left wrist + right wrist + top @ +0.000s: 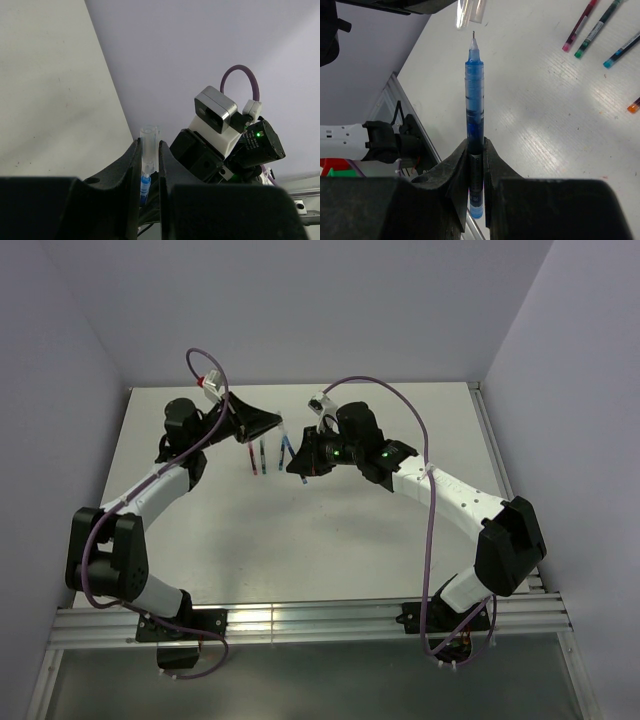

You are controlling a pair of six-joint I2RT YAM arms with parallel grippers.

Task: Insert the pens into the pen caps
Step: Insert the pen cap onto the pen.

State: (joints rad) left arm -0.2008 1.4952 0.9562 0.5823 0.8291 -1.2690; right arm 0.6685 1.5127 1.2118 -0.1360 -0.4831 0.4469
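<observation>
Mid-capping above the far middle of the table [350, 540], the right jaws clench a blue pen [474, 125] whose tip sits just short of the clear cap [470, 12] pinched in the left jaws, so the next move likely calls for a straight, carefully aligned push together.

pen [474, 100] to cap [470, 12]: narrow gap | beneath: loose pens [594, 29] on table [545, 150]

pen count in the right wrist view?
5: blue pen in right gripper; on the table, upper right: red pen, green pen, teal-tipped pen, orange-tipped pen at frame edge. Others may be hidden.
</observation>
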